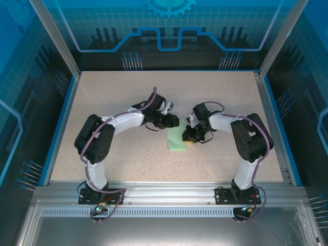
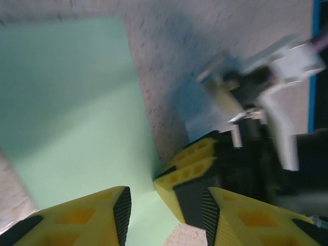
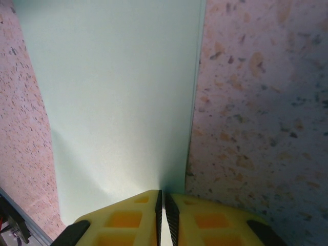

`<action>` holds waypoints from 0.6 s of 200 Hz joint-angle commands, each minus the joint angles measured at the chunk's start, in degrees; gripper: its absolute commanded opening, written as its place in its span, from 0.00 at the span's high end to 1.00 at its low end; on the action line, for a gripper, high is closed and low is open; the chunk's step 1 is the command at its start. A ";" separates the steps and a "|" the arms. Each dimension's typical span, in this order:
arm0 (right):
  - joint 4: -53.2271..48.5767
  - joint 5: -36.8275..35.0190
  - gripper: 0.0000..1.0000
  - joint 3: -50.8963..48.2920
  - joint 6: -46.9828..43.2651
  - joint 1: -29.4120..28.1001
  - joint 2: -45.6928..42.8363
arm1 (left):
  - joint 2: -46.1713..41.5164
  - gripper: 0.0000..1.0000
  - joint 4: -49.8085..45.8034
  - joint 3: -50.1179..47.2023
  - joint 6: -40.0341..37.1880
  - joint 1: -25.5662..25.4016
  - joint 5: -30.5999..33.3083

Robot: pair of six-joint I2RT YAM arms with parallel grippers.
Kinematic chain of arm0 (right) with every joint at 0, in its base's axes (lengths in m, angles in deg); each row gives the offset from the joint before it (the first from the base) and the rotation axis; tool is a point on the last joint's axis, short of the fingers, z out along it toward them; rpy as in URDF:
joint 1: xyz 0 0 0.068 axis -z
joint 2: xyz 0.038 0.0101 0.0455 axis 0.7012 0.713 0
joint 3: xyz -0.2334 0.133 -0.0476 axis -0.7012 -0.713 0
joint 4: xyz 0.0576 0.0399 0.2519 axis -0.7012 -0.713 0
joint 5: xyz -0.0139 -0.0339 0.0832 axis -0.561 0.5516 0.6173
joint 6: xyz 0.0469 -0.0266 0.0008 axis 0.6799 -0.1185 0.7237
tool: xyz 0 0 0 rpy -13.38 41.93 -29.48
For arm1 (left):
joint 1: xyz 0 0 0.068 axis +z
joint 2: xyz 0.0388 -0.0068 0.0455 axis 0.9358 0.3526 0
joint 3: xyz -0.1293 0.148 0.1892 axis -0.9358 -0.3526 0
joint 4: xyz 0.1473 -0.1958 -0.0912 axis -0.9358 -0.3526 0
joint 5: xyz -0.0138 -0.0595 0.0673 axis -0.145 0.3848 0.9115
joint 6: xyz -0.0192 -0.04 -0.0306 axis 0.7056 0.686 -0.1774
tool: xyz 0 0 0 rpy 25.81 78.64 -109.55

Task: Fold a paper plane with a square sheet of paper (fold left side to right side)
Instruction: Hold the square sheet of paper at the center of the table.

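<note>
Paper (image 1: 177,141), a thin, plain, pale mint-green sheet, is laid as a narrow rectangle on the speckled beige table (image 1: 102,102), apparently folded over. Its right edge is pinched by the right gripper (image 3: 163,205), presumably to keep the layers aligned. The left gripper (image 2: 165,210) is held spread above the paper, probably ready for creasing.

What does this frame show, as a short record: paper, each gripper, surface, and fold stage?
paper: pale green, lying on the table as a narrow rectangle, apparently folded over
left gripper: open, over one end of the paper, holding nothing
right gripper: shut on the paper's edge
table: speckled beige top
fold stage: no pointed plane shape yet
</note>
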 commanded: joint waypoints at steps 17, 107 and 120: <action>0.43 -2.58 0.83 -4.12 0.74 -1.89 2.89 | 5.75 0.56 0.62 2.30 1.14 -0.47 0.88; 2.56 6.13 0.86 2.88 0.64 5.44 -6.20 | 6.81 0.56 0.56 0.48 0.50 -1.05 1.85; 3.13 6.81 0.87 5.80 1.29 5.91 -3.62 | 6.86 0.56 0.52 0.58 0.50 -1.12 1.84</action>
